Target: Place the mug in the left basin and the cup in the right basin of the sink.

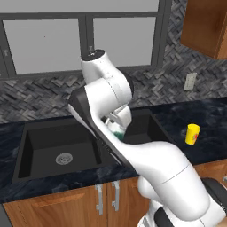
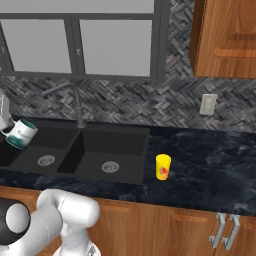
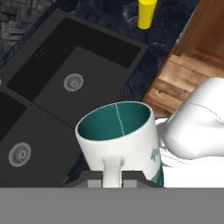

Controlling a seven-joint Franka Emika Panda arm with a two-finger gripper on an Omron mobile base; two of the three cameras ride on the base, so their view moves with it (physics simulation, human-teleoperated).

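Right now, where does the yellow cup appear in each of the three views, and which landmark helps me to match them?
Left base view: the cup stands on the dark counter at the right, to the right of the sink.
Right base view: just right of centre, beside the sink's right rim.
Hand view: at the top edge, right of centre, beyond the sink.
Shared landmark: the black double sink.

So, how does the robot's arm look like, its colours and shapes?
The arm is glossy white, built from thick rounded segments, with dark grey-black joints and a black cap on top. No cables show. The gripper has small dark grey finger tips.
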